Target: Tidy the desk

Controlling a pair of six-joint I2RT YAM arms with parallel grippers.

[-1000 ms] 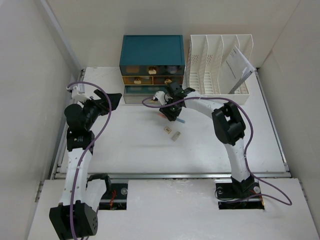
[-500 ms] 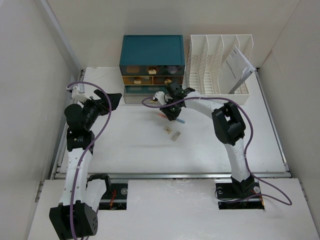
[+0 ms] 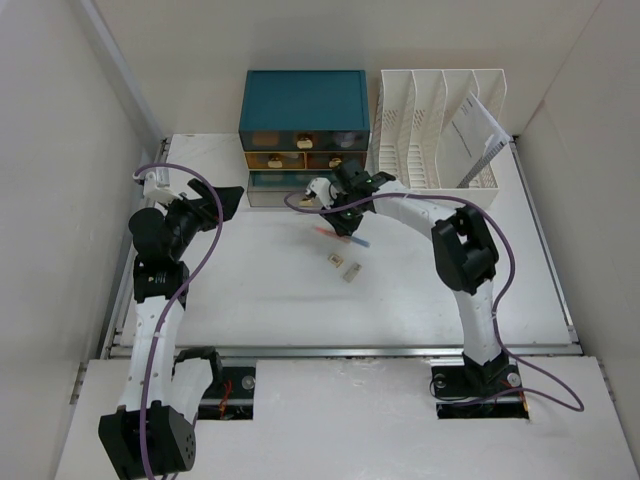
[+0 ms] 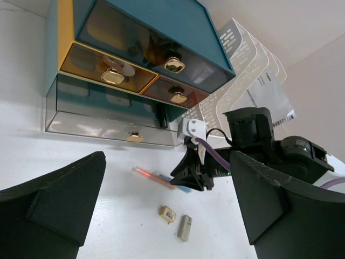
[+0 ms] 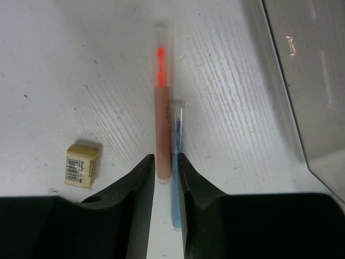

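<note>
Left end effector (image 4: 167, 162) hangs over the table's (image 3: 250, 290) left side, fingers wide apart, idle. Mid-table, right end effector (image 5: 164, 162) hovers over the red pen's (image 5: 161, 118) near end, blue pen (image 5: 177, 135) just beside. Likely bound for the pulled-out bottom drawer (image 4: 108, 124) beyond. A second ago its fingers stood wider.

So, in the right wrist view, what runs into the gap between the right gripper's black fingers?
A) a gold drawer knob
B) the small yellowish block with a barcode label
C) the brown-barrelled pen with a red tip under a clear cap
C: the brown-barrelled pen runs straight between the fingertips of the right gripper, a thin blue pen beside it; the small yellowish block lies apart.
</note>
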